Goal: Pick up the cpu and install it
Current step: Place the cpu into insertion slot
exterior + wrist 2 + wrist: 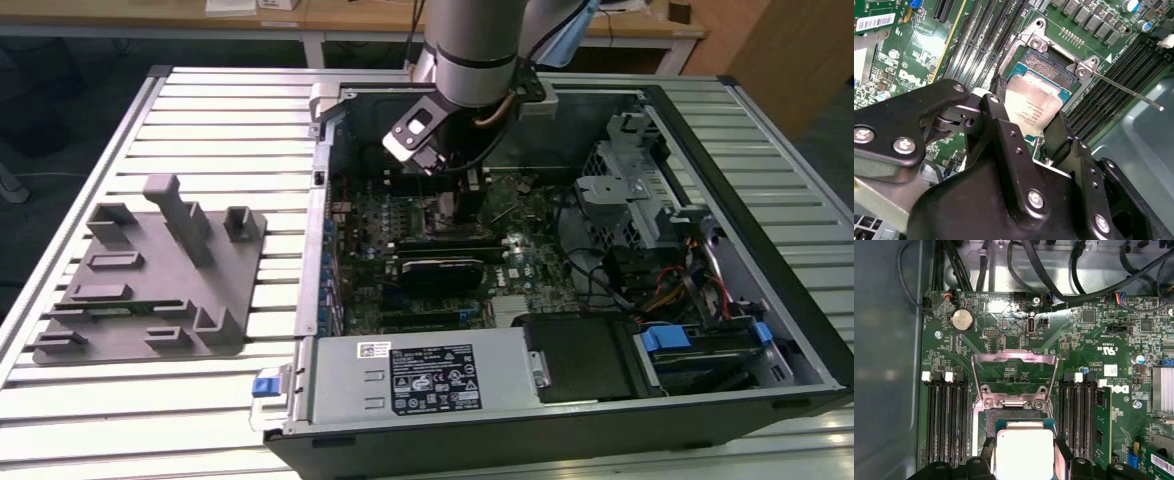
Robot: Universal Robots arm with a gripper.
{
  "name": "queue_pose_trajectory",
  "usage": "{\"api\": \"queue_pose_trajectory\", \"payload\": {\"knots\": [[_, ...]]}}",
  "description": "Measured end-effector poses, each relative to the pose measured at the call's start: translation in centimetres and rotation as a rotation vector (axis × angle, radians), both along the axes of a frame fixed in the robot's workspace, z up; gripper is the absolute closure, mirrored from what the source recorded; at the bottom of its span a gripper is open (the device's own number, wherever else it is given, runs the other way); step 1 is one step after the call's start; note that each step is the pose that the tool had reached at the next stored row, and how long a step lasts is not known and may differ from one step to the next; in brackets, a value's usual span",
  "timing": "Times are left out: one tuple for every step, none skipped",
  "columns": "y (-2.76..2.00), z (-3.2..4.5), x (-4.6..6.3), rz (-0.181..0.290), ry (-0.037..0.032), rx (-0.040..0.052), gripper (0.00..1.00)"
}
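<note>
The tool point(1029, 117) is clamped on the cpu point(1035, 100), right over the open socket point(1048, 62). Lowering it level and squared to that socket should seat it cleanly.

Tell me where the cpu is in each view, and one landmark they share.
Exterior view: the gripper reaches into the computer case, above the motherboard.
Second wrist view: the cpu, between the fingers, over the open socket.
First wrist view: the cpu, between the fingers, memory slots either side.
Shared landmark: the open socket.
</note>
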State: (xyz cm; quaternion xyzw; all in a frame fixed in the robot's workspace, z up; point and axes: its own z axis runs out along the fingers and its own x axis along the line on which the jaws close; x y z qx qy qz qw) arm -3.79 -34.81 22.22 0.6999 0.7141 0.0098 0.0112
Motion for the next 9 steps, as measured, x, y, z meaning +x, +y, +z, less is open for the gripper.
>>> {"api": "queue_pose_trajectory", "payload": {"knots": [[0.01, -0.08, 0.0, 0.0, 0.0001, -0.0001, 0.45], [0.03, -0.17, -0.01, 0.0, 0.0, 0.0, 0.45], [0.05, -0.23, 0.0, 0.0, 0.0, 0.0, 0.45], [0.08, -0.29, 0.0, 0.0, 0.0001, -0.0001, 0.45], [0.11, -0.34, 0.0, 0.0, 0.0, -0.0001, 0.45], [0.14, -0.4, 0.0, 0.0, 0.0, 0.0001, 0.45], [0.16, -0.47, 0.0, 0.0, 0.0, 0.0, 0.45], [0.19, -0.53, 0.0, 0.0, 0.0, 0.0, 0.45], [0.22, -0.59, 0.0, 0.0, 0.0, 0.0, 0.45]]}}
